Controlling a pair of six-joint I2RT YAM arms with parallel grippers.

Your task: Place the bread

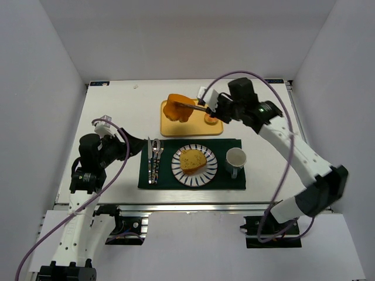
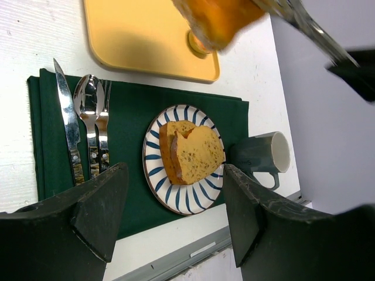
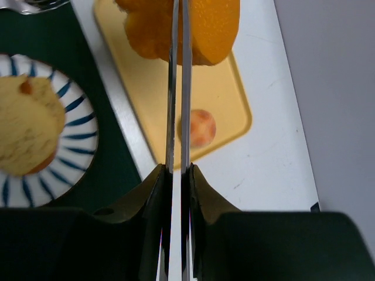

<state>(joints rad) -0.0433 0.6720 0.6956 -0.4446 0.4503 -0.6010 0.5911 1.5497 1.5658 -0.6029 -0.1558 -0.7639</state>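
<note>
Tongs (image 1: 192, 106) are clamped between the fingers of the right end effector (image 1: 212, 106), its arm stretched from the near right corner of the bench (image 1: 117, 111) toward the far edge. One bread slice (image 1: 177, 109) is pinched in the tongs over the yellow board (image 1: 196, 130). A second slice (image 1: 192, 159) lies on the striped plate (image 1: 176, 170). The left end effector (image 2: 176, 216), fingers apart, is raised near the bench's left edge, folded arm aimed at the cloth (image 1: 228, 178).

Holding a bread slice (image 1: 176, 109) in tongs (image 1: 198, 106) above the far yellow board (image 1: 193, 129), second bread slice (image 1: 192, 160) on striped plate (image 1: 212, 168)
</note>
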